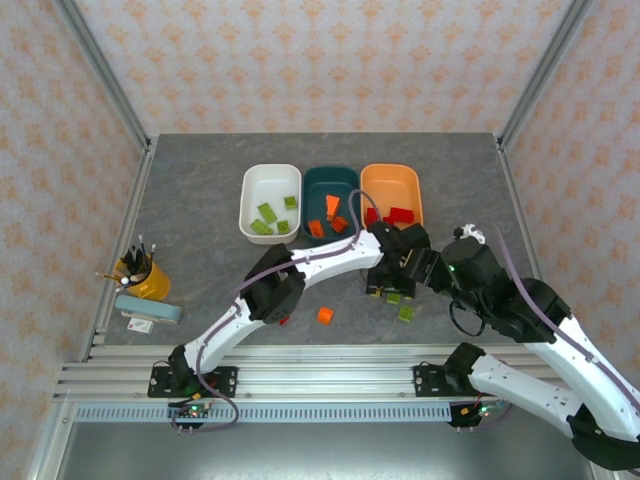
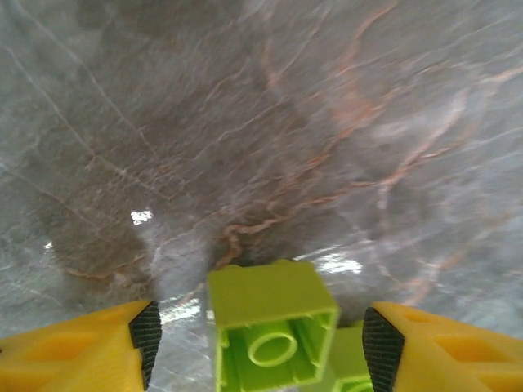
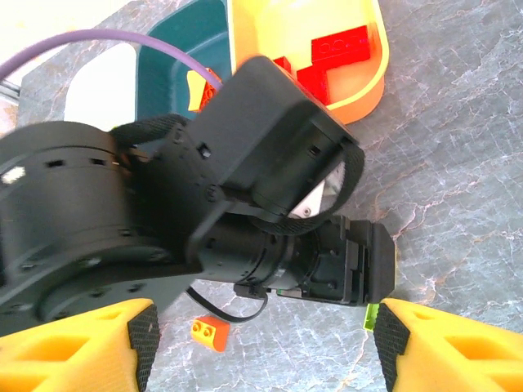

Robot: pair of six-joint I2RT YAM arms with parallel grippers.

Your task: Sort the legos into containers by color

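Left gripper (image 2: 261,339) hung open astride an upturned lime green lego (image 2: 270,327) on the table (image 1: 200,220) near of the orange tub (image 1: 385,178), gripping nothing, right gripper (image 3: 261,343) open and empty close by, so next move likely needed closing, lifting, then carrying far-left to the white tub (image 1: 265,185) with the greens

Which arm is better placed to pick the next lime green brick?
Left: the open left claw straddles an upturned lime green brick on the table; the right claw faces the left arm's wrist.
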